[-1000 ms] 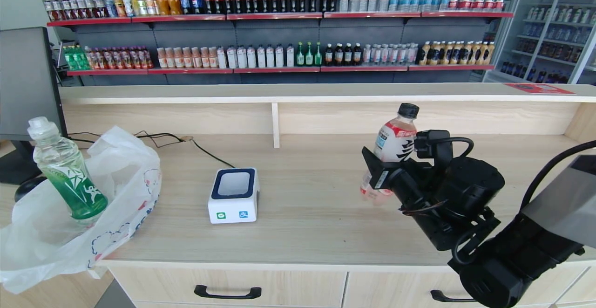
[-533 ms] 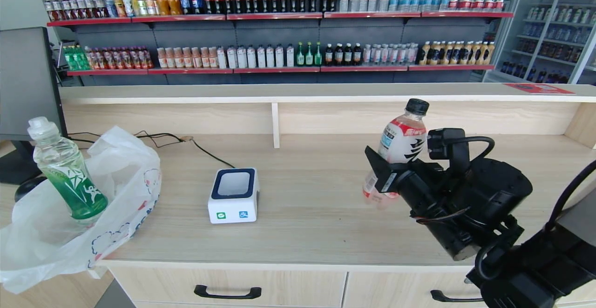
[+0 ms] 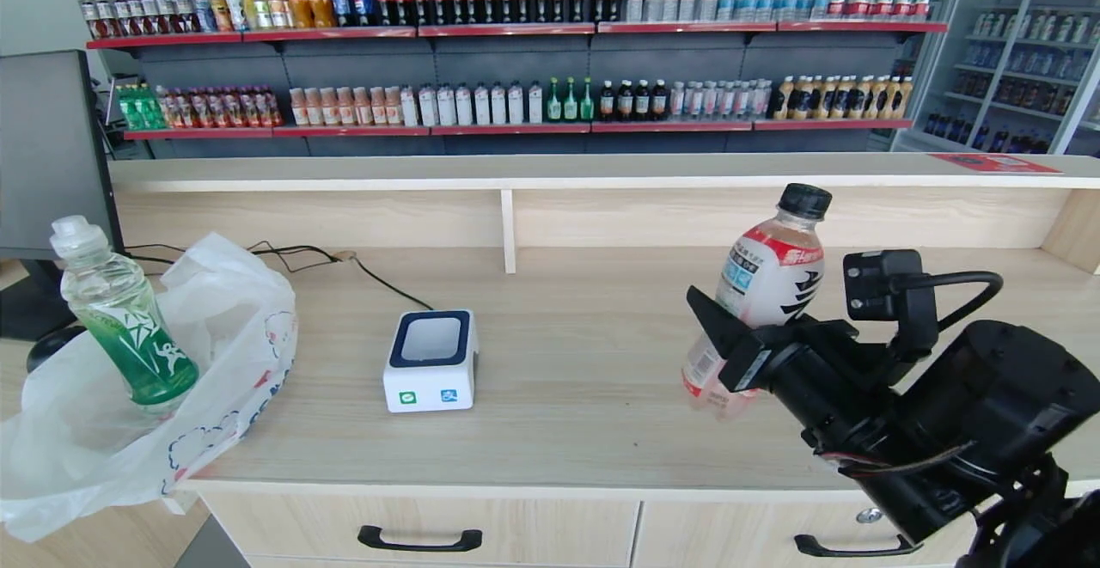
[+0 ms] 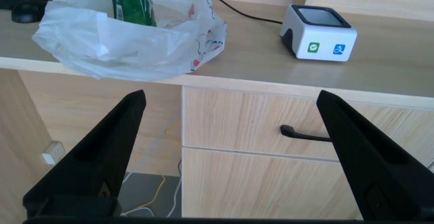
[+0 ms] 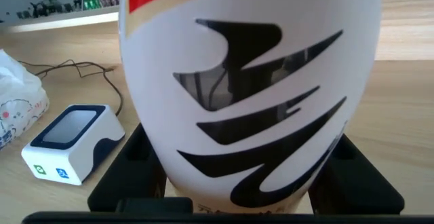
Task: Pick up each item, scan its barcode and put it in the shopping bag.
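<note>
**Pale drink bottle in my right fingers, left fingers spread and bare**

My right gripper [image 3: 741, 338] is clamped on the lower body of a pale drink bottle [image 3: 767, 280]. One dark finger [image 3: 711, 317] lies across the side of the bottle that faces the middle of the frame, and the other is hidden behind it. In the right wrist view the same gripper [image 5: 244, 187] has its two black fingers pressed against either side of the bottle [image 5: 251, 81], whose white label with black strokes and a red band faces the camera. The bottle sits at the right of the head frame, tilted, with its black cap leaning toward the upper right. I cannot tell whether its base clears the counter [image 3: 584, 413].

My left gripper [image 4: 230, 163] has its fingers spread wide with nothing between them. It hangs in front of the drawer fronts, below the counter edge, near a black drawer handle [image 4: 305, 134].

At the centre of the head frame, well apart from the bottle, a white scanner [image 3: 429, 360] with a dark blue rim sits on the counter, and a black cable [image 3: 387, 286] runs from behind it toward the upper left. At the left edge a white plastic bag [image 3: 232, 353] slumps over the counter's corner. A green bottle [image 3: 120, 319] stands tilted inside it, its clear cap sticking out above the bag. Across the top of the frame run shelves of drinks [image 3: 516, 52].
</note>
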